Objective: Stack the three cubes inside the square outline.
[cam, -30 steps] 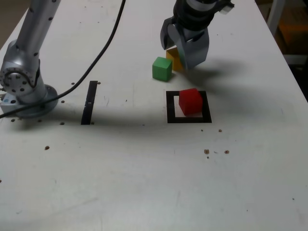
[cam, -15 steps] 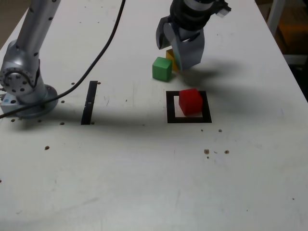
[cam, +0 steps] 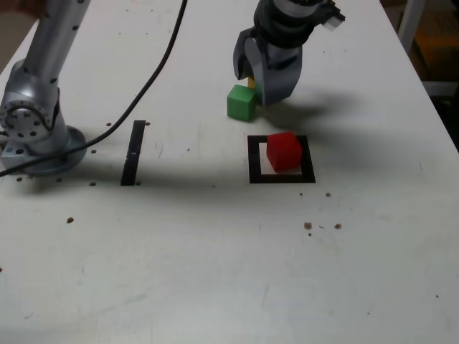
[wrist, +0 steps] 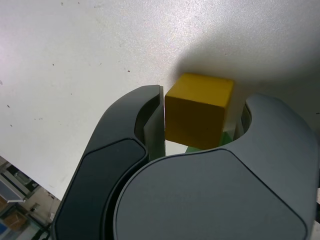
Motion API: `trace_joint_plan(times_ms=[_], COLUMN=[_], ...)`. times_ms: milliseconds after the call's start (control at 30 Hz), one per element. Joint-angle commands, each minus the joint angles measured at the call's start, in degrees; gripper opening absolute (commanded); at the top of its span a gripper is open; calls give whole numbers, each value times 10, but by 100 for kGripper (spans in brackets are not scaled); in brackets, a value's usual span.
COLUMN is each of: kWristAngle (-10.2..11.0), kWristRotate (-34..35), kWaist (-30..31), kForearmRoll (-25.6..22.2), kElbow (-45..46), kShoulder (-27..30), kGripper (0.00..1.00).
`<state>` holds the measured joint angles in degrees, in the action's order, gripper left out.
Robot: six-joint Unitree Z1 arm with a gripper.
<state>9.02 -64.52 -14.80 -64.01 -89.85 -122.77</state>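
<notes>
Standing over: the gripper (cam: 252, 80) is down at the far side of the white table (cam: 215, 272), right behind the green cube (cam: 241, 102).
Gripper state: in the wrist view the two dark jaws sit on either side of the yellow cube (wrist: 199, 111), one flat against a face and the other still short of the opposite face; it is not pinched yet.
Yellow cube: from the exterior view only a sliver shows between the jaws, just behind the green cube.
Green cube: on the table, just beside the gripper, outside the square outline (cam: 281, 159) and a little beyond its far left corner in the exterior view. A bit of green peeks under the yellow cube in the wrist view (wrist: 230, 136).
Red cube (cam: 284, 150): resting inside the square outline, alone.
Tape strip (cam: 133, 152): thin black line well to the exterior view's left.
Arm base (cam: 32, 122): at the exterior view's left edge, a black cable (cam: 154, 72) trailing across.
</notes>
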Motion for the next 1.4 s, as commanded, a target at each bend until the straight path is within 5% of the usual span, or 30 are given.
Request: trace_joint_plan(times_ms=[0, 100, 233, 300, 600, 967, 1167, 1367], kWristAngle=[-1, -3, -7, -8, -17, -5, -54, -100], kWristRotate=[-1, -5, -7, 3, 51, 235, 371, 476], kWaist=[-1, -1, -1, -1, -1, 38, 64, 99], kForearmRoll=[-2, -5, -7, -3, -16, -232, -257, -245], kElbow=[1, 1, 0, 3, -8, -125, -120, -101], kShoulder=[2, 4, 9, 13, 29, 78, 128, 132], kGripper=[57, 53, 26, 20, 24, 21, 2, 0])
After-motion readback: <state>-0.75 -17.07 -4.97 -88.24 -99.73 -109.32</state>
